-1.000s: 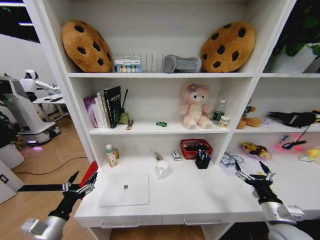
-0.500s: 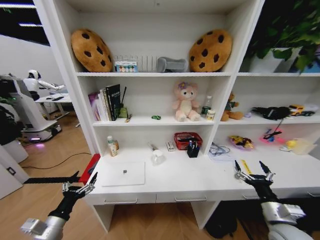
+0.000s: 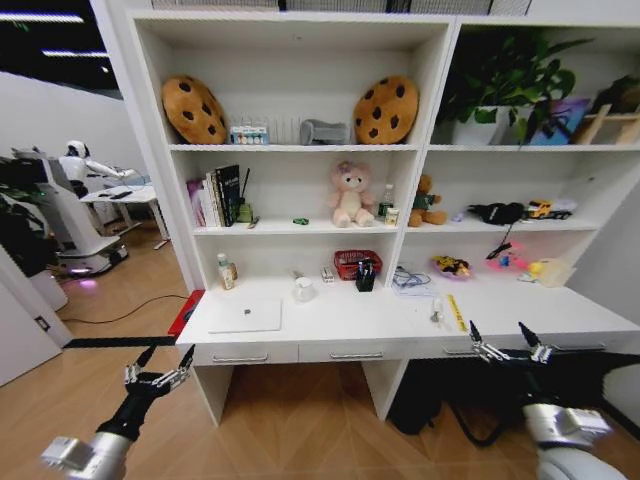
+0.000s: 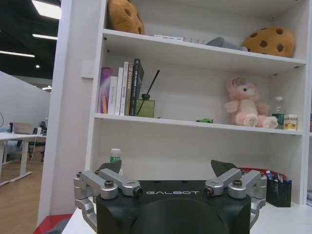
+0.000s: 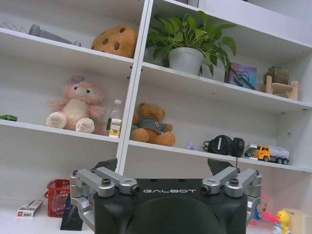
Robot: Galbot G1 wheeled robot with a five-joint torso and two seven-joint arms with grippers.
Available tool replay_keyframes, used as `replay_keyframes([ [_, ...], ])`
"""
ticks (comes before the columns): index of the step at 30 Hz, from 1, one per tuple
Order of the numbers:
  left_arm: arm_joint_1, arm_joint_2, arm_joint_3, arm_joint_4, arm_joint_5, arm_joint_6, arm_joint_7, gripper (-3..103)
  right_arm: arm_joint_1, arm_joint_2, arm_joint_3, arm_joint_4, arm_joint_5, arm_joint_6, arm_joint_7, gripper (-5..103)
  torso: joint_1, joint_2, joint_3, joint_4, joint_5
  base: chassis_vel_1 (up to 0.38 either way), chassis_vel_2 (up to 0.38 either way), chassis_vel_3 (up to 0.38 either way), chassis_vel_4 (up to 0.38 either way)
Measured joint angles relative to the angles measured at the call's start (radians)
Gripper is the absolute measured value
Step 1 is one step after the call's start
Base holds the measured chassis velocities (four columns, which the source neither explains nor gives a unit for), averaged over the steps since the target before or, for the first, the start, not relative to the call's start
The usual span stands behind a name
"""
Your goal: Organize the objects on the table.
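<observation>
Tall white shelving (image 3: 300, 120) rises over a wood floor (image 3: 290, 420), and the long white desk (image 3: 340, 322) runs along its base with drawers under the front edge. On the shelves sit two cookie cushions (image 3: 195, 108), a pink plush bear (image 3: 350, 195) and a potted plant (image 3: 500, 80). The silver laptop (image 3: 246, 315) lies shut near the desk's left end. Left hand (image 3: 158, 374) hangs released below the left front corner; right hand (image 3: 505, 348) hangs spread at the front edge.
</observation>
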Motion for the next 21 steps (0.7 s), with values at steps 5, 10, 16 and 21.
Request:
replay_keyframes([
  [5,0.000,0.000,0.000,0.000,0.000,0.000,0.000,100,0.000,0.000,0.000,0.000,0.000,0.000,0.000,100,0.000,0.000,0.000,0.0005,0.0001,0.038,-0.180,-0.039,0.193],
  [10,0.000,0.000,0.000,0.000,0.000,0.000,0.000,100,0.000,0.000,0.000,0.000,0.000,0.000,0.000,100,0.000,0.000,0.000,0.0000,0.0003,0.051,-0.208,-0.048,0.199],
  [16,0.000,0.000,0.000,0.000,0.000,0.000,0.000,100,0.000,0.000,0.000,0.000,0.000,0.000,0.000,100,0.000,0.000,0.000,0.0004,0.0002,0.060,-0.203,-0.054,0.190],
  [21,0.000,0.000,0.000,0.000,0.000,0.000,0.000,100,0.000,0.000,0.000,0.000,0.000,0.000,0.000,100,0.000,0.000,0.000,0.0001,0.0005,0.021,-0.127,-0.044,0.125],
])
